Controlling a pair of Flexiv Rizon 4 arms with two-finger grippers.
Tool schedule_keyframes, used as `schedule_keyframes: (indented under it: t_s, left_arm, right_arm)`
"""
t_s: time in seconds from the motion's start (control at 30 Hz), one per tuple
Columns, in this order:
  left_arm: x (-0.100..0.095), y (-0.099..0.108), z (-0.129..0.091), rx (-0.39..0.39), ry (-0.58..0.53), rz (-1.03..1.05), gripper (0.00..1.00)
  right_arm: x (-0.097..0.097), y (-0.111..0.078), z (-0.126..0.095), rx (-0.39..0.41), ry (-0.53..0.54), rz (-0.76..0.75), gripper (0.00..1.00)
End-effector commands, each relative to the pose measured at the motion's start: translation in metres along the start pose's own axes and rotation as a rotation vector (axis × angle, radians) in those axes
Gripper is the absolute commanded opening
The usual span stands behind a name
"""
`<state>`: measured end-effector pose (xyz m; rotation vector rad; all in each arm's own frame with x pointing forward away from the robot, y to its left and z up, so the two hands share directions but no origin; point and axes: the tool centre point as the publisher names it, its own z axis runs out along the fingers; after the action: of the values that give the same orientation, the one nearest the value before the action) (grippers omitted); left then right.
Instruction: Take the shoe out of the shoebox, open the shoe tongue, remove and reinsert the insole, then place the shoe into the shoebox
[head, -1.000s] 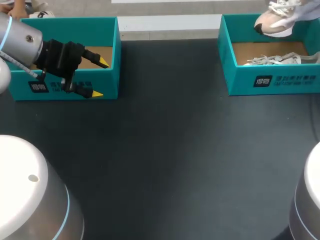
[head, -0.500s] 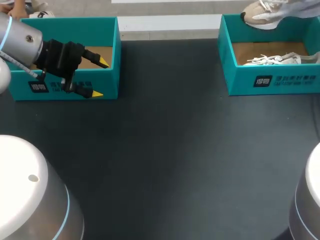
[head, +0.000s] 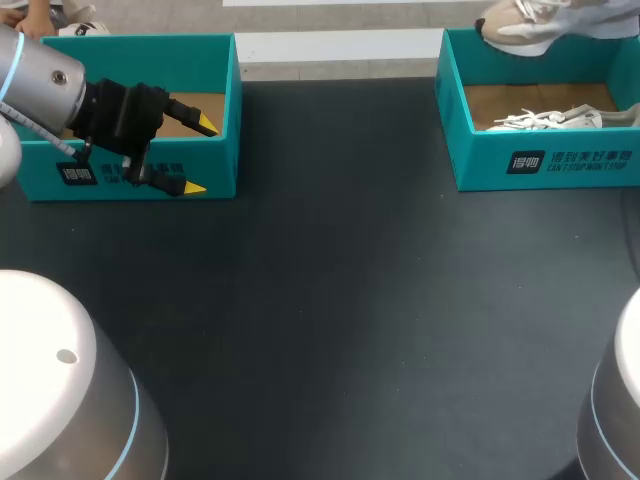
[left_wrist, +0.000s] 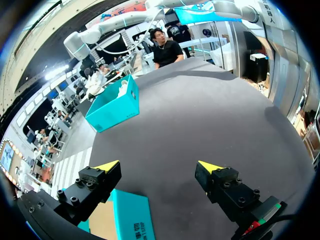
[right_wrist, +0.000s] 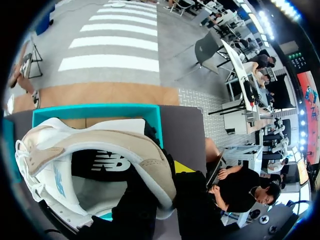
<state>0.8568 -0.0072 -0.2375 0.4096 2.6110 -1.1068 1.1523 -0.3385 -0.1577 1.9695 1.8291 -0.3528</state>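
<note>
A beige and white sneaker (head: 514, 26) hangs above the far rim of the right teal shoebox (head: 545, 160). My right gripper (right_wrist: 161, 181) is shut on the heel collar of that sneaker (right_wrist: 100, 150), with one yellow fingertip (right_wrist: 182, 167) showing outside the heel. The teal shoebox (right_wrist: 152, 114) lies beneath it. A second shoe with white laces (head: 548, 118) lies inside the box. My left gripper (head: 200, 156) hovers open over the front right corner of the left teal shoebox (head: 130, 176). Nothing sits between its fingers (left_wrist: 159, 166).
Dark table surface (head: 330, 300) stretches between the two boxes. The left box's wall (left_wrist: 129, 216) is right under my left gripper, and the right box (left_wrist: 113, 107) stands far ahead of it across the table.
The held sneaker has shifted leftward and farther back over the right box. My left arm has stayed where it was.
</note>
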Motion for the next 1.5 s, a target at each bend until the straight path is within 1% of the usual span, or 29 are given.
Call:
schedule_keyframes:
  t_s: [0.03,0.3,0.57,0.8,1.13,1.27,1.5]
  left_arm:
    - [0.000,0.000,0.000,-0.002,0.002,0.000,1.00]
    - [0.000,0.000,0.000,-0.002,0.002,0.000,1.00]
    - [0.000,0.000,0.000,-0.002,0.002,0.000,1.00]
    - [0.000,0.000,0.000,-0.002,0.002,0.000,1.00]
    - [0.000,0.000,0.000,-0.002,0.002,0.000,1.00]
    - [0.000,0.000,0.000,-0.002,0.002,0.000,1.00]
    - [0.000,0.000,0.000,-0.002,0.002,0.000,1.00]
  right_arm:
    - [0.004,-0.008,0.003,-0.011,0.007,0.018,0.00]
    - [0.010,-0.019,0.012,0.005,0.022,0.039,0.00]
    - [0.026,-0.027,0.031,0.019,0.038,0.039,0.00]
    - [0.031,-0.028,0.049,0.030,0.041,0.058,0.00]
    - [0.043,-0.023,0.082,0.042,0.042,0.079,0.00]
    - [0.048,-0.017,0.092,0.043,0.025,0.085,0.00]
    - [0.054,-0.009,0.109,0.043,0.025,0.112,0.00]
